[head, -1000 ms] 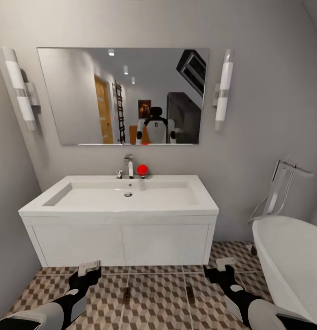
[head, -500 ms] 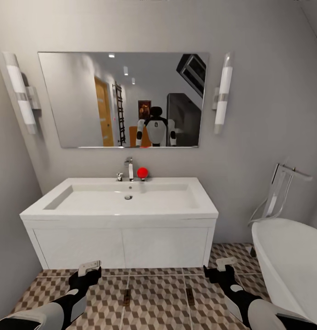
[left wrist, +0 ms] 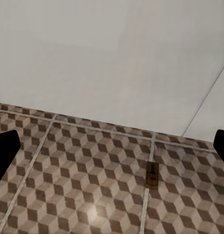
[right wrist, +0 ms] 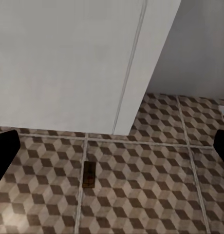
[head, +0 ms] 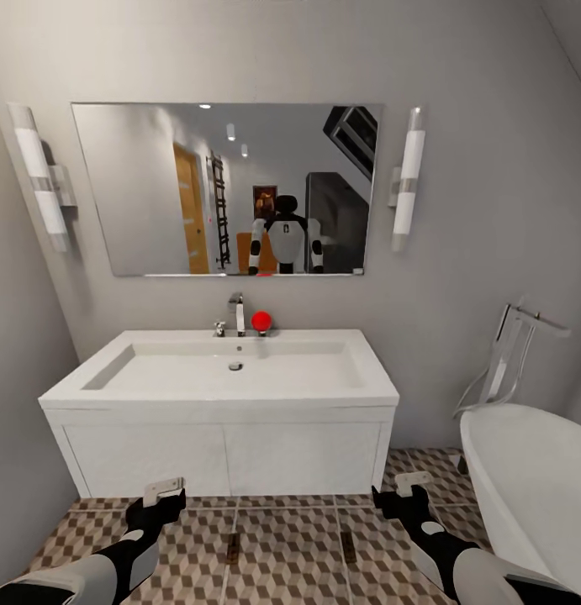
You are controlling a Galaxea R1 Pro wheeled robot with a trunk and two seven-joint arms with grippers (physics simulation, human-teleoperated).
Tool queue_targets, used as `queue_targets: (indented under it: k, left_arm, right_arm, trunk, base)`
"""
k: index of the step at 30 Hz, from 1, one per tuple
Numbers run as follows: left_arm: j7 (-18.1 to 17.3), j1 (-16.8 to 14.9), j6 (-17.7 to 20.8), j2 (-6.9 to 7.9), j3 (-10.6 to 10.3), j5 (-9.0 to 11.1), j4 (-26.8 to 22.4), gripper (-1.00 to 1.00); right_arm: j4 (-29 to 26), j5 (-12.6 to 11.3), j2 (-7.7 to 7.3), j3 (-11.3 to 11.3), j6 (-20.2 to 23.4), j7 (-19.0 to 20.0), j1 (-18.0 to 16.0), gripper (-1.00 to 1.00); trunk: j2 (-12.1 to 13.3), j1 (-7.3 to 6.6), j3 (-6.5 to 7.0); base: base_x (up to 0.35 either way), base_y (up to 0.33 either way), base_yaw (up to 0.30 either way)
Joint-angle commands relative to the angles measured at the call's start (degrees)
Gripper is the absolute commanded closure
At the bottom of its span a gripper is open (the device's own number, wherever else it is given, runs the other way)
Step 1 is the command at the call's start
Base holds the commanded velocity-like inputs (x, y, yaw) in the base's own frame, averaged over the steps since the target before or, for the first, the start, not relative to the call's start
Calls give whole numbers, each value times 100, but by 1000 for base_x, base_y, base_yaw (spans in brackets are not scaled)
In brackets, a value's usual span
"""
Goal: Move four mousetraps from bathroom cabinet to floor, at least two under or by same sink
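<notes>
A: Two small flat wooden mousetraps (head: 232,546) (head: 348,544) lie on the cube-patterned brown tile floor (head: 282,538), just before the glossy white sink (head: 223,365).

B: Left pincer (head: 160,494) and right pincer (head: 410,487) both splayed, empty. Judgement: reverse straight, don't clip the traps, fetch the rest.

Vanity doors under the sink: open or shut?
Shut. Both vanity doors sit flush beneath the sink, with a thin seam between them and no gap.

No text, label, brand, number or sign can be read anywhere around the sink (head: 223,370) or on the mousetraps (head: 233,547).
</notes>
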Motion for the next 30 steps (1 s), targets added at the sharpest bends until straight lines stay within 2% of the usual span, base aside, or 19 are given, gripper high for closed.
queue_targets:
  k: [1, 21, 30]
  left_arm:
    - [9, -10, -35, -2, -49, 39, 22, -100]
    - [0, -10, -35, -8, -49, 44, 21, -100]
    - [-7, -10, -35, -9, -49, 44, 22, -100]
  right_arm:
    - [5, 59, 0, -42, -21, -20, -5, -100]
    - [-1, 59, 10, -51, -24, -20, -5, -100]
    - [-1, 52, 22, -51, -24, -20, -5, -100]
  trunk:
    - [37, -23, 12]
    - [839, -462, 371]
    - [1200, -659, 532]
  base:
    - [0, 0, 0]
    - [0, 0, -3]
    - [0, 0, -187]
